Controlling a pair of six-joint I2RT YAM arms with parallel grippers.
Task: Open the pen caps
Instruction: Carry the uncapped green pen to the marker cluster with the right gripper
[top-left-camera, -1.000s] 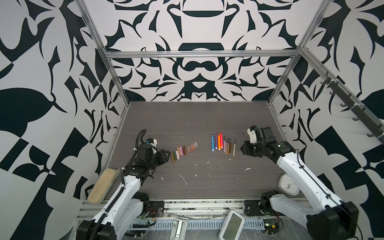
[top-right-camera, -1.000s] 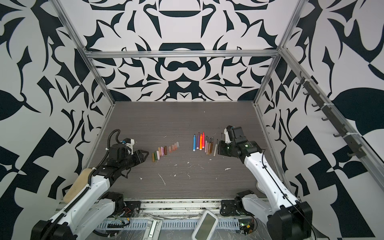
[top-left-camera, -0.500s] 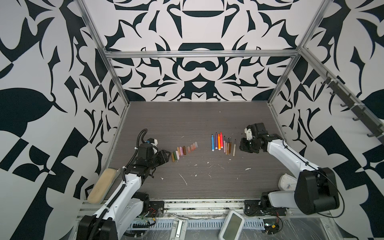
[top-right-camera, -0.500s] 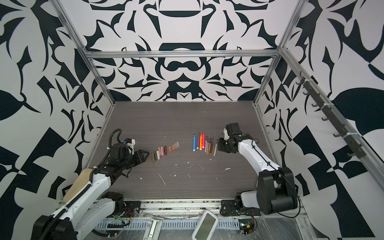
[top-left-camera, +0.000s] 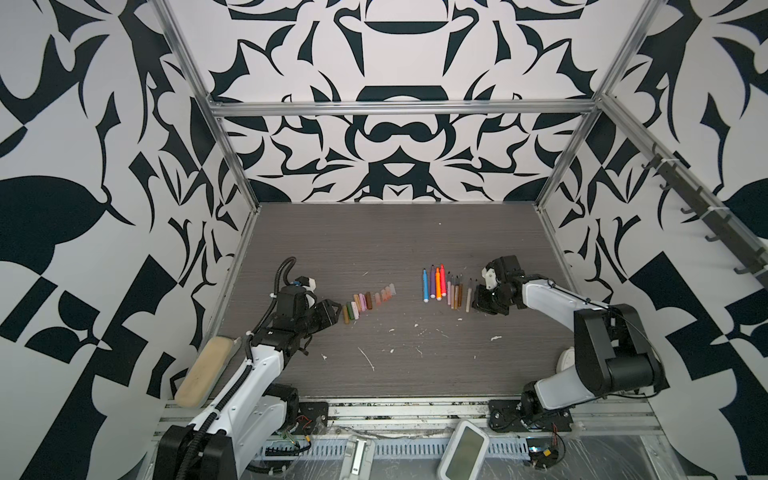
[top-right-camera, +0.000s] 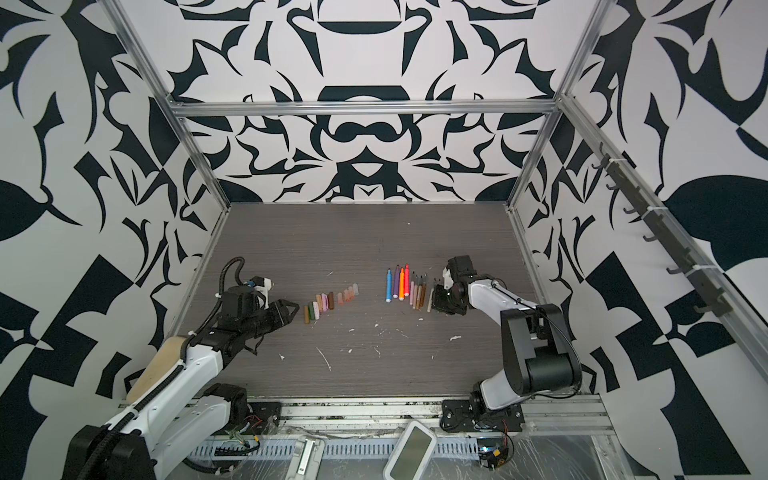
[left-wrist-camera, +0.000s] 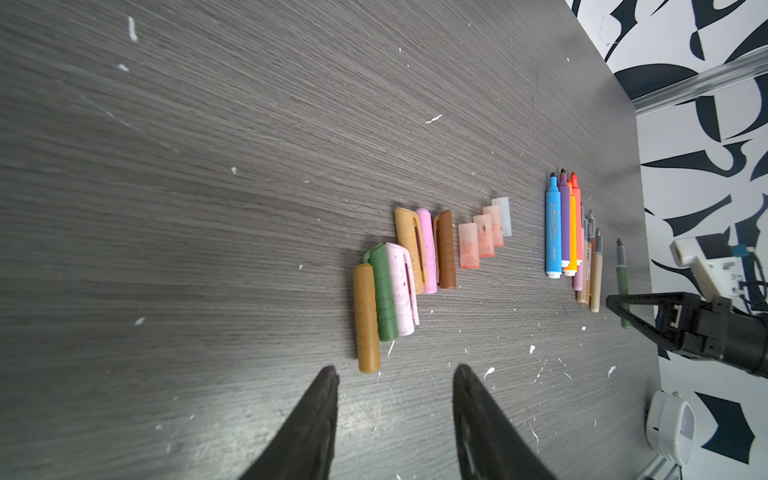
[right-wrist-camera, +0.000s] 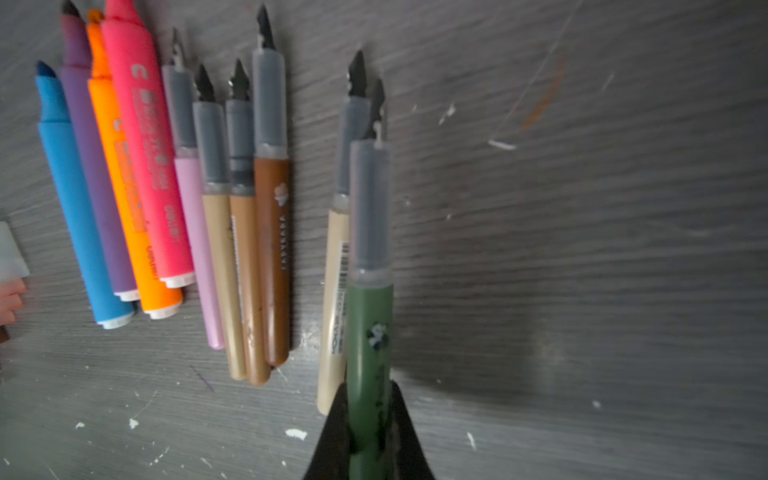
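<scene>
Your pen caps (top-left-camera: 368, 300) lie in a slanting row on the desk (top-left-camera: 374, 241), left of the middle in both top views, every one off its pen. Your left wrist view lets you count them. A mustard cap (left-wrist-camera: 366, 320), a green cap (left-wrist-camera: 383, 293) and a pale pink cap (left-wrist-camera: 402, 286) are pressed side by side. Next to them come a tan cap (left-wrist-camera: 409, 245), a pink cap (left-wrist-camera: 428, 249) and a brown cap (left-wrist-camera: 445, 249). Four clear pinkish caps (left-wrist-camera: 484, 235) step away from those in a staggered line.

Your left hand (left-wrist-camera: 395, 370) is spread and holds nothing. Its fingertips sit just short of the mustard cap's end without touching it. In a top view you find it just left of the row (top-left-camera: 331, 309).

Right of the middle, the uncapped pens (top-left-camera: 442, 286) lie side by side with their tips toward the back wall (top-left-camera: 399, 166). They are four fat highlighters (right-wrist-camera: 124, 166) in blue, purple, orange and pink, then thinner pens.

Your right hand (right-wrist-camera: 368, 392) is pinching a green pen (right-wrist-camera: 369, 249) by its back end, nib bare. The pen sits just beside a cream pen (right-wrist-camera: 332, 270) and overlaps it in the wrist view. You cannot tell whether the green pen rests on the desk.

White scraps (top-left-camera: 368, 359) are scattered across the front of the desk.
</scene>
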